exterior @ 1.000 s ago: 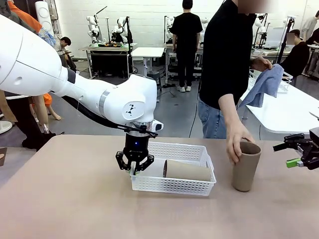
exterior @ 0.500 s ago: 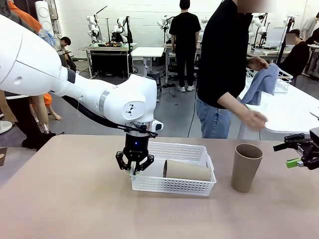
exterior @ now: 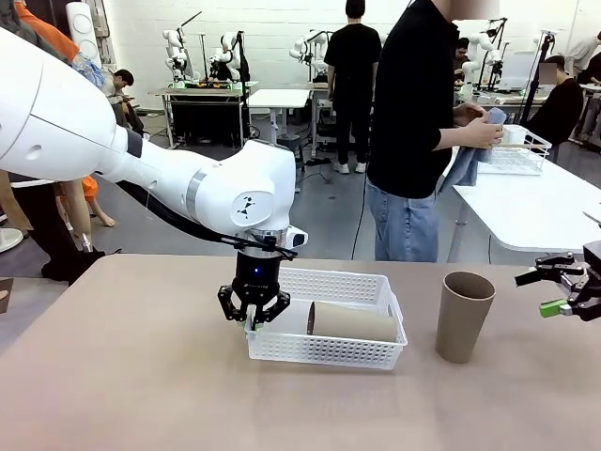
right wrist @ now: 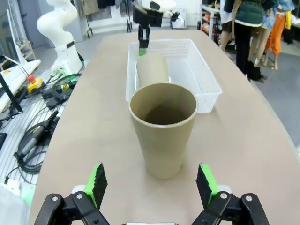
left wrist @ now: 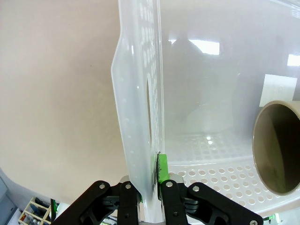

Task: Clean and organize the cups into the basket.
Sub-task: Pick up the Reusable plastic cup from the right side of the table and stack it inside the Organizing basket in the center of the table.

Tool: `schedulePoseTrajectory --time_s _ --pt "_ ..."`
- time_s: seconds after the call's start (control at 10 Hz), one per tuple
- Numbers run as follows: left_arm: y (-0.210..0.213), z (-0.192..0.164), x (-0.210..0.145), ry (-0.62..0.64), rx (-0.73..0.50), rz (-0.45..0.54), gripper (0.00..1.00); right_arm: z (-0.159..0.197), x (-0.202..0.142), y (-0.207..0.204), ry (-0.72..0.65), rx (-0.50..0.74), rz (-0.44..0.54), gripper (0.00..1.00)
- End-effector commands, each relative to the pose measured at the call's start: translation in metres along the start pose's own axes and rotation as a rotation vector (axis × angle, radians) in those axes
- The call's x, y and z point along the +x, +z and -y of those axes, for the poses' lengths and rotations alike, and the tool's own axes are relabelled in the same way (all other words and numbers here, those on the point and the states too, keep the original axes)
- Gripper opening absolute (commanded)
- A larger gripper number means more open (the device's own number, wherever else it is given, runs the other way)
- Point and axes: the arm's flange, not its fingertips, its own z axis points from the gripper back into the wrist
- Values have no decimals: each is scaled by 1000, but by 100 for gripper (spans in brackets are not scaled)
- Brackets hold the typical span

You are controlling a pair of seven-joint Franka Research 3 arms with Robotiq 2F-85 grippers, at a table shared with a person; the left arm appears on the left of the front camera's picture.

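Landmark: shallow rectangular white plastic basket point(exterior: 329, 349) with lattice-perforated sides, sitting mid-way across the tan tabletop point(exterior: 141, 395).
Left gripper: the black two-finger left gripper point(exterior: 254, 319) points straight down at the basket's left short end, its jaws clamped on that end wall. In the left wrist view the thin white wall point(left wrist: 136, 140) runs up between the fingers of the gripper point(left wrist: 157, 171), with a green pad pressed on the inner face.
Cup in basket: a tall tapered taupe cup point(exterior: 355, 322) lies on its side inside the basket, filling the right part of the floor, apart from the gripped end. Its open mouth point(left wrist: 276, 150) faces the left gripper.
Cup on table: a second taupe cup point(exterior: 464, 317) of the same tapered shape stands upright on the table, mouth up, just right of the basket and not touching it.
Right gripper: the right gripper point(exterior: 537, 291) hangs well right of the basket, beyond the upright cup, jaws spread wide and holding nothing. From its wrist camera point(right wrist: 151, 182) the upright cup point(right wrist: 163, 131) stands ahead of the green pads, untouched, with the basket point(right wrist: 206, 89) behind it.
Person: a person in a black top and jeans point(exterior: 413, 122) stands beyond the basket's far side, back from the table, both hands around a blue cloth point(exterior: 465, 164).
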Motion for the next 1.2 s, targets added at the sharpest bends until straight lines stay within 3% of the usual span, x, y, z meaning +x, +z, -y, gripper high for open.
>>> schedulePoseTrajectory --time_s 0.0,0.5,1.1 --pt "0 -1 -1 -7 -2 4 0 5 -16 -14 19 -34 -24 100" --pt "0 -1 -1 -7 -2 4 0 37 -43 -47 -22 -7 -51 100" --pt "0 -1 -1 -7 -2 4 0 50 -37 -73 -12 58 -72 100"
